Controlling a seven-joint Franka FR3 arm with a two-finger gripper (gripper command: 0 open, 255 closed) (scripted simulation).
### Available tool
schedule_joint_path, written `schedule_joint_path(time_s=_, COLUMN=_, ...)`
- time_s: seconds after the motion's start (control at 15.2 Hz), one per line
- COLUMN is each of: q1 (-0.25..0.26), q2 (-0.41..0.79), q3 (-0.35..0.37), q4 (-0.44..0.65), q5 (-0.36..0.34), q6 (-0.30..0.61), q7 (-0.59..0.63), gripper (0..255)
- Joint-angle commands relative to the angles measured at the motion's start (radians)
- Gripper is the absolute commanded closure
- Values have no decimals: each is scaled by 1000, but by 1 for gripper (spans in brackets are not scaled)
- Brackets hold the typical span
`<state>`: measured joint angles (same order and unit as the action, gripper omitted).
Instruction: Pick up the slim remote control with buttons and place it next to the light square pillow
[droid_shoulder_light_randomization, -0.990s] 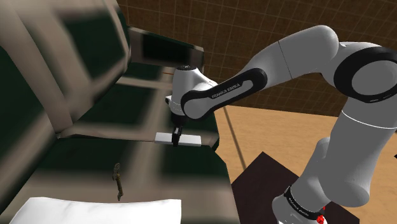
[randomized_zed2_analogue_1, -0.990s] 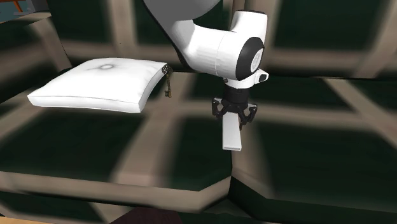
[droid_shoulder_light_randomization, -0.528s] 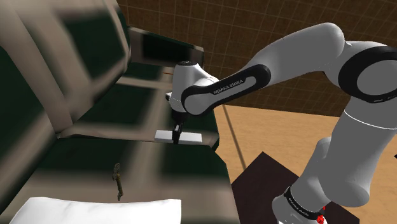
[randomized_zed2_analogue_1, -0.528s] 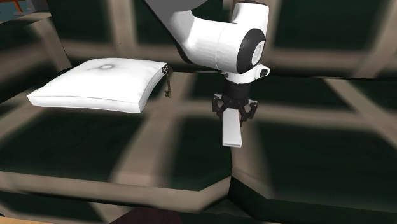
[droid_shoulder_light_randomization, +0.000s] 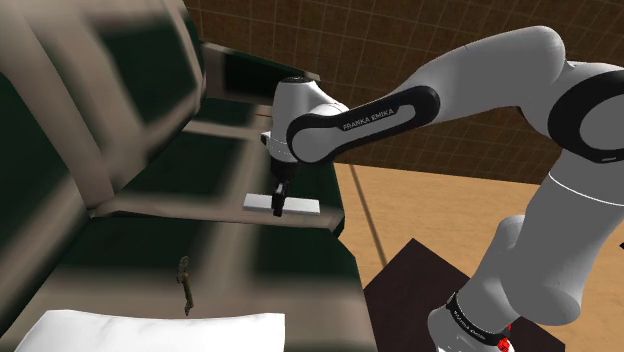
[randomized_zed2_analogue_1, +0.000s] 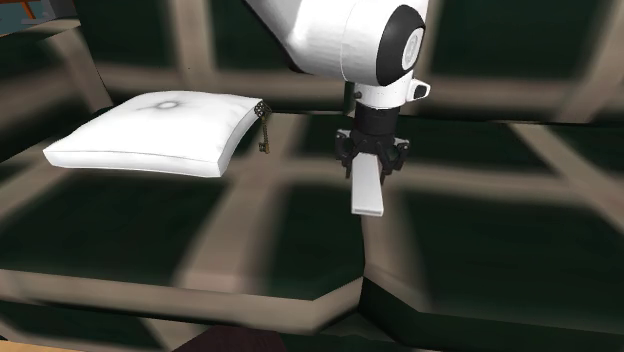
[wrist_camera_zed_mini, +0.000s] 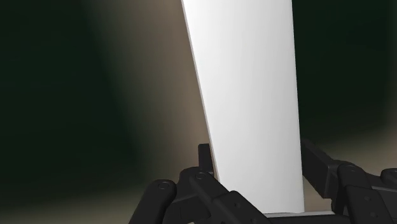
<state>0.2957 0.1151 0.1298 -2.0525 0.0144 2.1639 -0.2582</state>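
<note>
The slim remote (randomized_zed2_analogue_1: 366, 190) is drawn as a plain white slab with no buttons showing. My black gripper (randomized_zed2_analogue_1: 372, 165) is shut around the middle of it, and it hangs a little above the dark green and beige checked sofa seat (randomized_zed2_analogue_1: 250, 225). In the shoulder view the remote (droid_shoulder_light_randomization: 296, 206) juts out level to both sides of the gripper (droid_shoulder_light_randomization: 277, 203). In the wrist view the white remote (wrist_camera_zed_mini: 248, 95) runs away from the gripper (wrist_camera_zed_mini: 254, 191), clasped between its fingers (wrist_camera_zed_mini: 203, 159). The light square pillow (randomized_zed2_analogue_1: 160, 130) lies on the seat toward the second exterior view's left; its edge (droid_shoulder_light_randomization: 150, 332) shows low in the shoulder view.
A small brass key-like object (randomized_zed2_analogue_1: 265, 135) lies on the seat beside the pillow's corner, between pillow and gripper; it also shows in the shoulder view (droid_shoulder_light_randomization: 185, 283). The sofa back (droid_shoulder_light_randomization: 90, 110) rises at the shoulder view's left. The dark stand (droid_shoulder_light_randomization: 420, 290) and a wooden floor (droid_shoulder_light_randomization: 440, 210) lie beyond the seat's edge.
The gripper has risen with the remote, lifting it off the sofa seat. The arm's elbow has lifted too. Pillow and key have not moved.
</note>
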Motion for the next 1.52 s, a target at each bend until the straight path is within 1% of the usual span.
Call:
schedule_joint_path(time_s=0.0, q1=0, q2=-12, q3=0, q4=15, q5=2, q6=-28, q7=-1, gripper=255)
schedule_joint_path(time_s=0.73, q1=-2, q2=-63, q3=0, q4=105, q5=8, q6=-168, q7=-3, gripper=255)
schedule_joint_path(time_s=1.45, q1=-3, q2=-89, q3=-1, q4=222, q5=10, q6=-311, q7=-2, gripper=255)
